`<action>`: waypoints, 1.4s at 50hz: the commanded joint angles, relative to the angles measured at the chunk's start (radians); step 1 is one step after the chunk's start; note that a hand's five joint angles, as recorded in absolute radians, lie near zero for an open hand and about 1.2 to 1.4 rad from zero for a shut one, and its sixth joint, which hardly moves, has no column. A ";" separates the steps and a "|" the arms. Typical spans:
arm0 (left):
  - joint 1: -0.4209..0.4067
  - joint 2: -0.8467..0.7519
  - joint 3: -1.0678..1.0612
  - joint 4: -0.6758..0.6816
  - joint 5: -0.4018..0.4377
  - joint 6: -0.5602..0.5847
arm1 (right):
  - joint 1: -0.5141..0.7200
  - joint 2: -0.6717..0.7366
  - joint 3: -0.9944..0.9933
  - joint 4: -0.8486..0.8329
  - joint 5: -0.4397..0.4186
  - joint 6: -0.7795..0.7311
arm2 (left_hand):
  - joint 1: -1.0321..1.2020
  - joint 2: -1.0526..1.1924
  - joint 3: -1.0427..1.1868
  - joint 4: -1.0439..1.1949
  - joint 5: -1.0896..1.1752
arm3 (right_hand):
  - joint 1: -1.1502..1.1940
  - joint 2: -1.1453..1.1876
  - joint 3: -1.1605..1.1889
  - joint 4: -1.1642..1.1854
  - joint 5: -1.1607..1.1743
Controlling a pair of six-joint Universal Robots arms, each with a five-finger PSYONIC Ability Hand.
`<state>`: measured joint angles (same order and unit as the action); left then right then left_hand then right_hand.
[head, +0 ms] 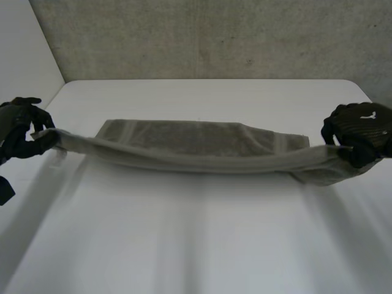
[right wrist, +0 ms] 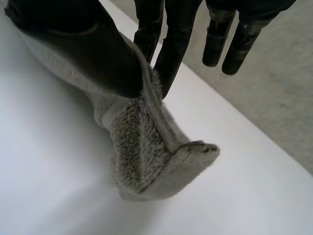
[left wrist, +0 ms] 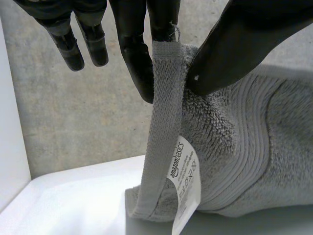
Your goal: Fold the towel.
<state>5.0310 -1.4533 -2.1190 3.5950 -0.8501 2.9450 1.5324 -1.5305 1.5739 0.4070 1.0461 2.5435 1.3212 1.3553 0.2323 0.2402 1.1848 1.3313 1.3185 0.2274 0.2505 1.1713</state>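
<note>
Grey towel (head: pixel 196 139) lies lengthwise across the white table (head: pixel 196 239). Its far half is flat; its near long edge is lifted, sagging between the two hands.

Left hand (head: pixel 21 130): thumb pinches the hemmed corner against a finger, other fingers straight and free (a care label (left wrist: pixel 185 182) dangles just below).

Right hand (head: pixel 358 130): same pinch on the opposite corner.

Step in hand looks like the first lengthwise fold. Next move, I'd judge: carry both corners level over to the far edge, lay them down, then let go.
</note>
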 commanded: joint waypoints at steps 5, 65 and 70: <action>0.071 0.054 -0.003 -0.050 0.029 0.000 | -0.063 -0.011 0.034 0.004 0.012 -0.078 | 0.075 0.041 -0.058 -0.066 0.037 | 0.065 0.078 -0.053 -0.076 0.050; -0.282 -0.619 0.587 -0.096 -0.305 0.066 | 0.137 0.619 -0.523 -0.131 0.137 -0.143 | 0.075 0.041 -0.058 -0.066 0.037 | 0.065 0.078 -0.053 -0.076 0.050; -0.309 -0.731 0.707 -0.094 -0.401 0.068 | 0.152 0.701 -0.606 -0.148 0.153 -0.144 | 0.075 0.041 -0.058 -0.066 0.037 | 0.065 0.078 -0.053 -0.076 0.050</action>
<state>4.7502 -2.0753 -1.5326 3.5003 -1.1684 3.0113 1.6697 -0.9065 1.0448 0.2859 1.1864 2.4003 1.3210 1.3553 0.2323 0.2402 1.1848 1.3316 1.3341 0.2274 0.2505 1.1860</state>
